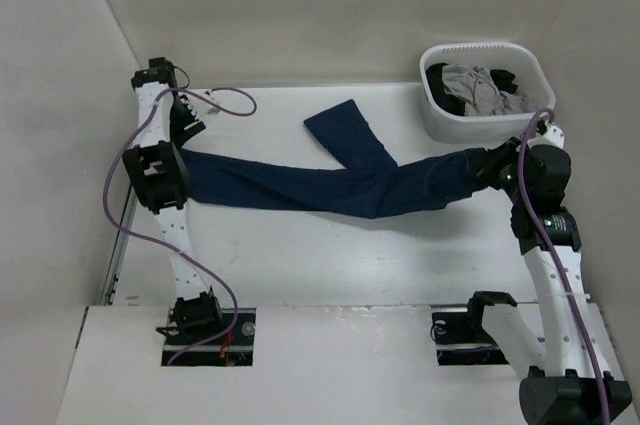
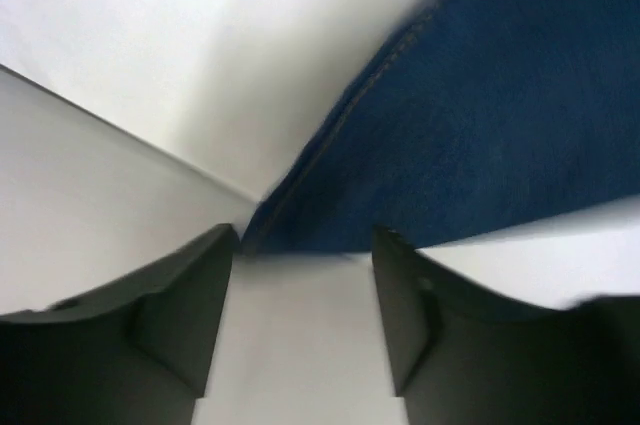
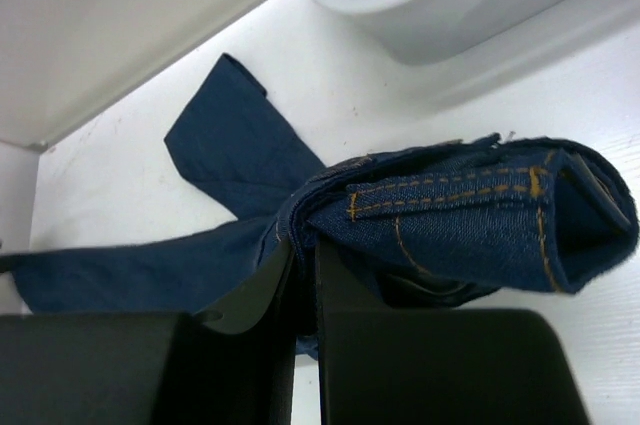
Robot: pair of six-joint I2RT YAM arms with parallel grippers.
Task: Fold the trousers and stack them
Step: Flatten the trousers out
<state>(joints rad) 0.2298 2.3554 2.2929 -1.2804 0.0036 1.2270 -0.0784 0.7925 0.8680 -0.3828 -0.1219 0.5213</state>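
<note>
Denim trousers (image 1: 330, 190) pinched by outstretched right end effector (image 3: 305, 260).

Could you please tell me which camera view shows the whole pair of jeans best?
The top external view: the jeans lie stretched across the table, one leg angled back. The right wrist view shows the stitched waist end pinched in the right claw and parts of both legs; the left wrist view shows a leg edge beyond the open left claw.
</note>
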